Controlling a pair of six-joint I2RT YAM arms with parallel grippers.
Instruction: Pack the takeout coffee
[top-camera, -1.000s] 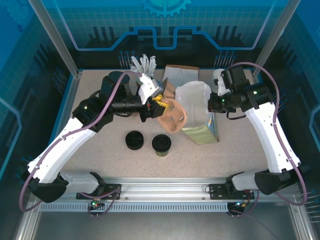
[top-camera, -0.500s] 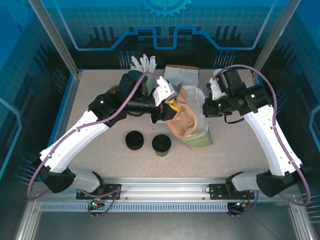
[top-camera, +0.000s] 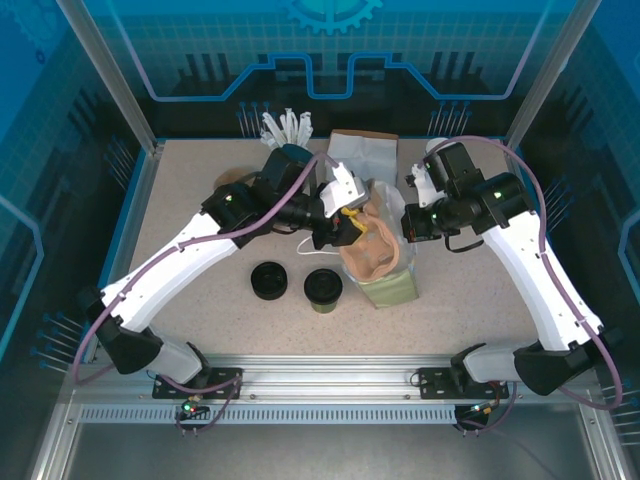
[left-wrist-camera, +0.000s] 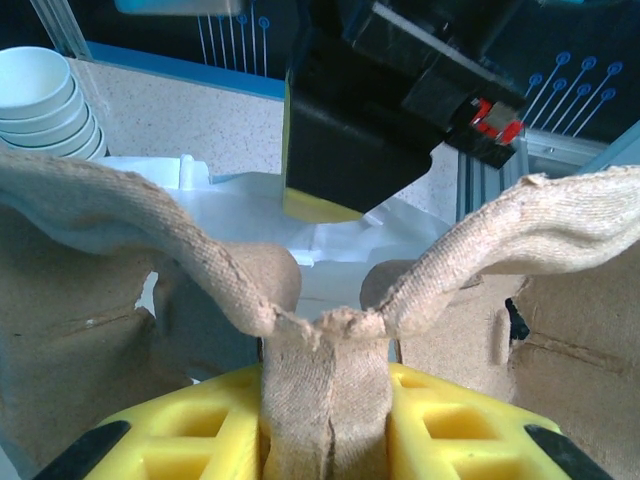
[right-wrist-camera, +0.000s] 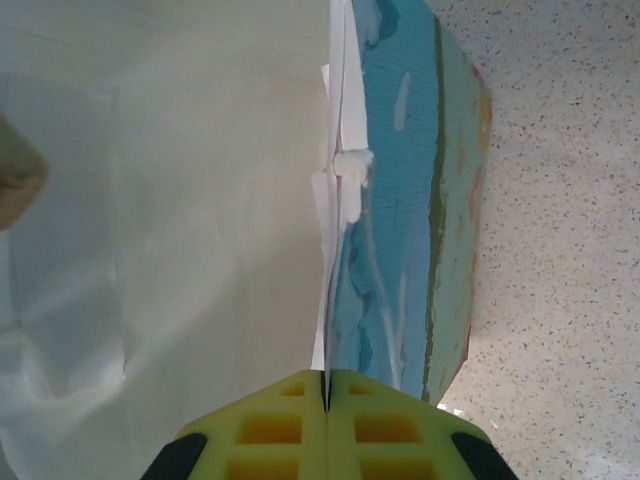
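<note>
The takeout coffee, a short olive-green cup with a black lid, stands upright on the table. It sits below and well apart from both sets of jaws, nearer the arm bases, with a stack of black lids just beside it on its left.

The left gripper is clenched on the middle ridge of a brown pulp cup carrier, which hangs at the mouth of the paper bag.

Facing it across the bag, the right gripper pinches the bag's upper edge between closed yellow fingers.
</note>
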